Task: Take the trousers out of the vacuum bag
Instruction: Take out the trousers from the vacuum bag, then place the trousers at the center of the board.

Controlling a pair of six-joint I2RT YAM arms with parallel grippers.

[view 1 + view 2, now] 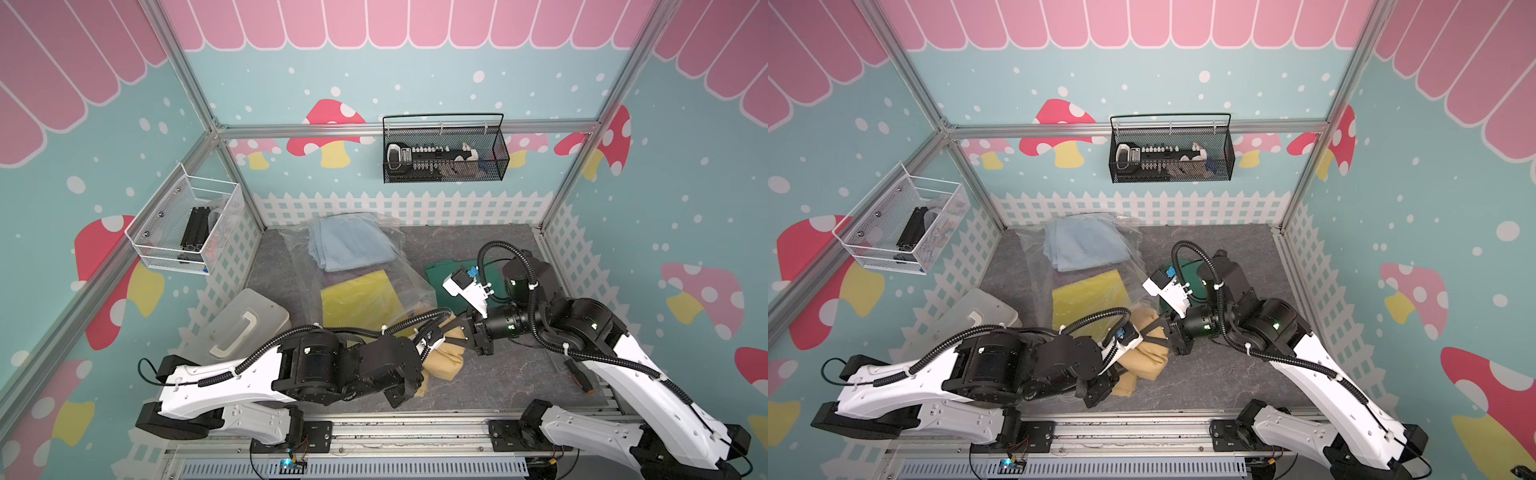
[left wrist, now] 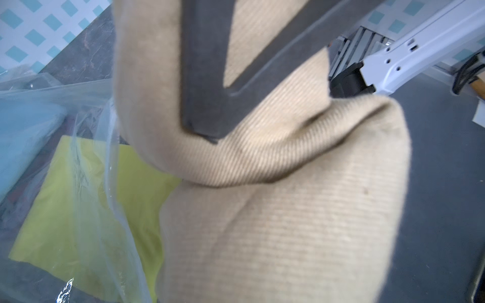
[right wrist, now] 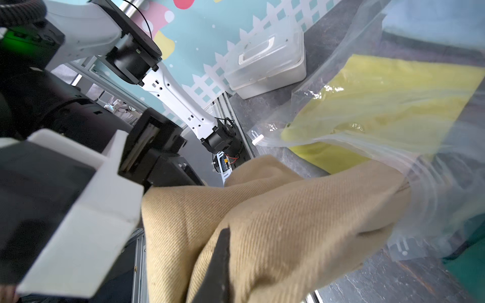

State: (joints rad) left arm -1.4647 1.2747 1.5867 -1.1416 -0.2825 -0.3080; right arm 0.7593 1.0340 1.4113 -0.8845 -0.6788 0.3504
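In a top view, the tan trousers [image 1: 446, 361] sit bunched near the bench's [image 1: 519, 374] front edge, with the right gripper [image 1: 448, 333] pinching them. At the left wrist, the left gripper [image 2: 203, 131] clamps the same cloth. At the right wrist, one end looks tucked in the vacuum bag [image 3: 433, 210] mouth, rearward of both claws.

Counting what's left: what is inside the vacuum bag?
Light blue trousers and yellow trousers show through the vacuum bag, a purplish edge between them. Anything beneath is covered.
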